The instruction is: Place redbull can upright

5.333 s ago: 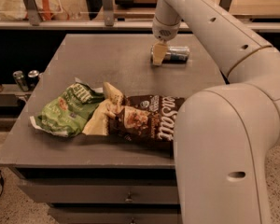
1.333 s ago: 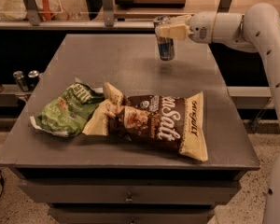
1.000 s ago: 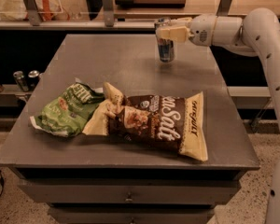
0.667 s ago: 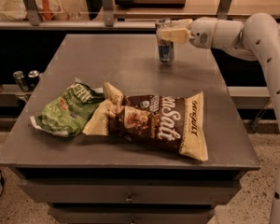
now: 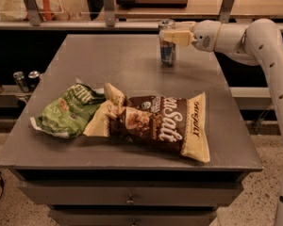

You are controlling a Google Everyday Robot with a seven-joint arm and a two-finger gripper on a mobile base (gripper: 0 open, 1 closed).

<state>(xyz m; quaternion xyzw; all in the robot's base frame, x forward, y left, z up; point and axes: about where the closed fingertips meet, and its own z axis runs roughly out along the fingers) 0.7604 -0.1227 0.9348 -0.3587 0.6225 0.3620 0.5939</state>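
Note:
The redbull can (image 5: 167,51) is slim, silver and blue. It stands upright at the back of the grey table (image 5: 113,65), a little right of centre, with its base on or just above the surface. My gripper (image 5: 171,36) reaches in from the right on the white arm (image 5: 236,36). Its beige fingers (image 5: 177,36) are loosely around the can's upper part.
A green snack bag (image 5: 68,109) and a larger brown and cream snack bag (image 5: 158,124) lie across the table's front half. Two small dark cans with silver tops (image 5: 27,80) stand on a lower ledge at the left. A shelf rail runs behind the table.
Five seconds ago the can lay on its side under the gripper; it is upright now. Over the last second the can has stayed put and the gripper has sunk slightly.

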